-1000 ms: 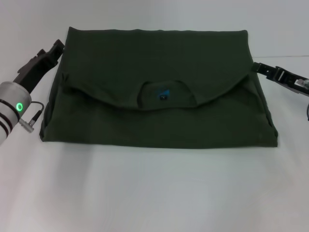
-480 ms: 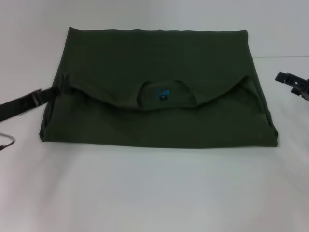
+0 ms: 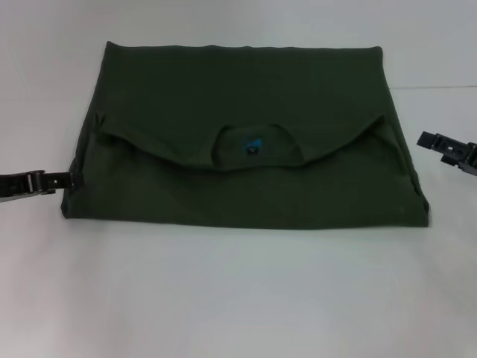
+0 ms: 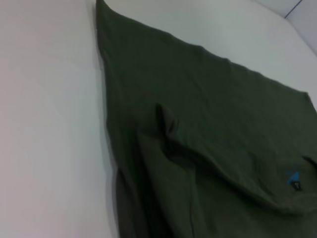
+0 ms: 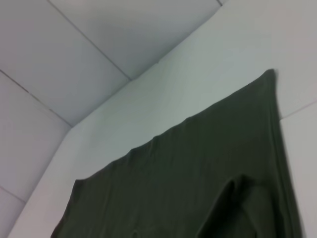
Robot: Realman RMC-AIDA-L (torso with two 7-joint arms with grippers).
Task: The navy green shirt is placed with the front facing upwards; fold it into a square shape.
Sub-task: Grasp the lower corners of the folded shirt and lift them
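The navy green shirt (image 3: 246,97) lies flat on the white table (image 3: 238,298), folded into a wide rectangle. Its far part is folded toward me over the near part. The collar opening with the small blue neck label (image 3: 253,143) shows at the middle. The chest print is hidden. My left gripper (image 3: 65,180) lies low at the shirt's near left corner, its tip at the cloth edge. My right gripper (image 3: 426,139) hovers just off the shirt's right edge, apart from it. The shirt also shows in the left wrist view (image 4: 208,124) and the right wrist view (image 5: 198,173).
The white table extends around the shirt, with a broad bare strip in front of it. A seam line in the table (image 3: 432,87) runs off to the right behind the right gripper. Pale wall panels (image 5: 99,49) stand beyond the table.
My left arm has swung down and back from the shirt's upper left side to its near left corner. My right gripper has drawn away from the shirt's right edge.
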